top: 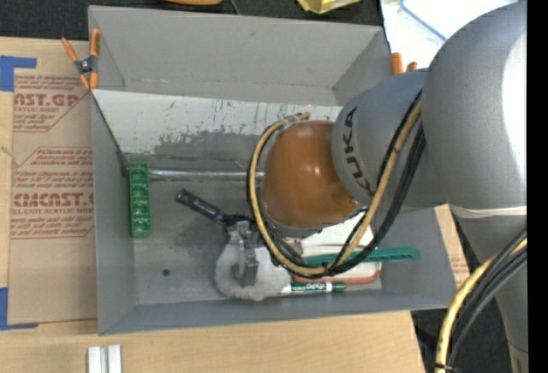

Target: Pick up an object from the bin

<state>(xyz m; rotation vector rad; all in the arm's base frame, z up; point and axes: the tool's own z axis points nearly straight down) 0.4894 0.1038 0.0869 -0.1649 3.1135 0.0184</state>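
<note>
The claw (246,263) was down near the floor of the bin (231,55), at its near side, on or just above a pale grey crumpled lump (228,280), perhaps cloth; whether the claw was spread or pressed together could not be told. A black handled tool (199,205) lay just beside it, a green marker (318,287) touched the lump's right edge, and a green studded block (139,198) stood well apart at the left. Nothing looked lifted; the reach seemed made, while the grasp and the raising were probably left.
</note>
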